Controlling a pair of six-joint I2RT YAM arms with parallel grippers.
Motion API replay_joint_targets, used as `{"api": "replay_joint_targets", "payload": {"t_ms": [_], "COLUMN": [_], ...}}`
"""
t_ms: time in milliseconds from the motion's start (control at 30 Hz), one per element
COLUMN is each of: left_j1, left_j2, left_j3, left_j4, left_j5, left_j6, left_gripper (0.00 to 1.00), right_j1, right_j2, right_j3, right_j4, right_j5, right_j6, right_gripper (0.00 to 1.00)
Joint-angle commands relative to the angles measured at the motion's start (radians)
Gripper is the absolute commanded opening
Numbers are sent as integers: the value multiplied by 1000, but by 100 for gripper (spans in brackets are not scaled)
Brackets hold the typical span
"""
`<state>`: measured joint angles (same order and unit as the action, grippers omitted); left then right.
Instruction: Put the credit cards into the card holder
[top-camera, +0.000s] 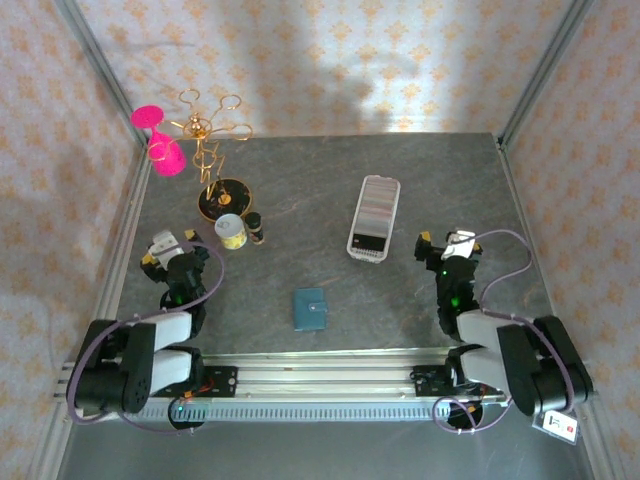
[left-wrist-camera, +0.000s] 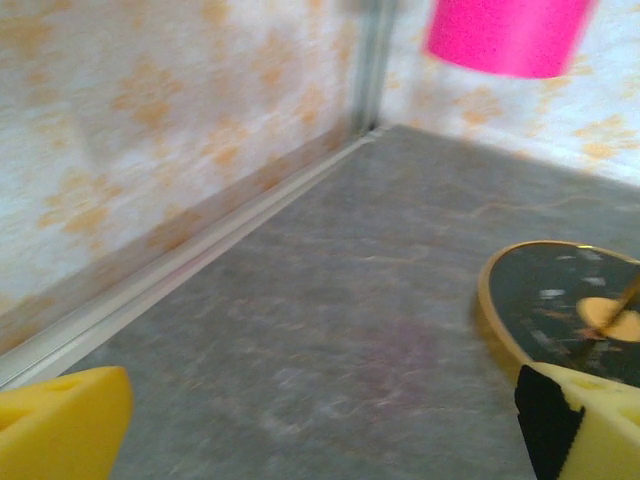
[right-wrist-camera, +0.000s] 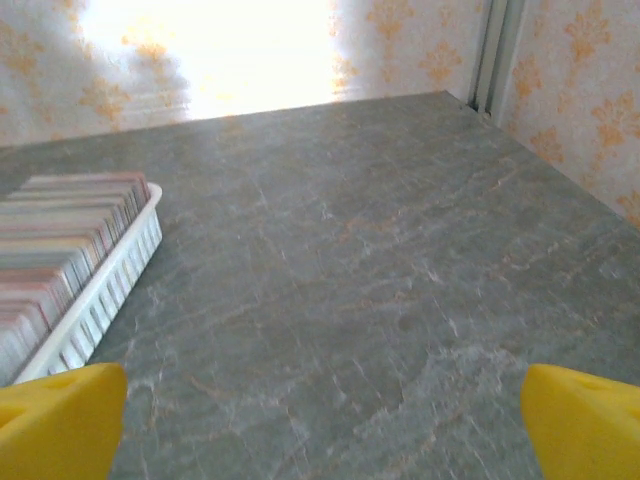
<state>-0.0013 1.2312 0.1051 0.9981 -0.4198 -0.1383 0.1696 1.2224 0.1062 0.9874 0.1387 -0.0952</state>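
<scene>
On the table, ahead and left of the right gripper: tray, with the credit cards standing on edge in a row inside it. Between that gripper and the left gripper, slightly behind both sets of fingertips: card holder, lying flat. Ahead and right of the left gripper: stand; on its near side, jar and bottle side by side.

Right wrist view crops the credit cards (and their tray) leftward.
</scene>
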Motion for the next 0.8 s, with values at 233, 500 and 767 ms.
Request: {"api": "replay_joint_targets", "payload": {"t_ms": [233, 500, 767], "left_j1": [15, 6, 0], "left_j2": [336, 292, 301], "left_j3": [24, 88, 79], "left_j4": [542, 337, 376], "left_j5": [314, 248, 210], "left_j6": [94, 68, 67], "left_gripper": [99, 99, 99], "right_j1": [-117, -124, -124], "right_j2": [319, 298, 299], "right_j3": [74, 116, 121], "right_j4": [384, 261, 256], "right_j5": [-175, -91, -91], "right_j6": [20, 57, 61], "right_gripper": [100, 100, 100]}}
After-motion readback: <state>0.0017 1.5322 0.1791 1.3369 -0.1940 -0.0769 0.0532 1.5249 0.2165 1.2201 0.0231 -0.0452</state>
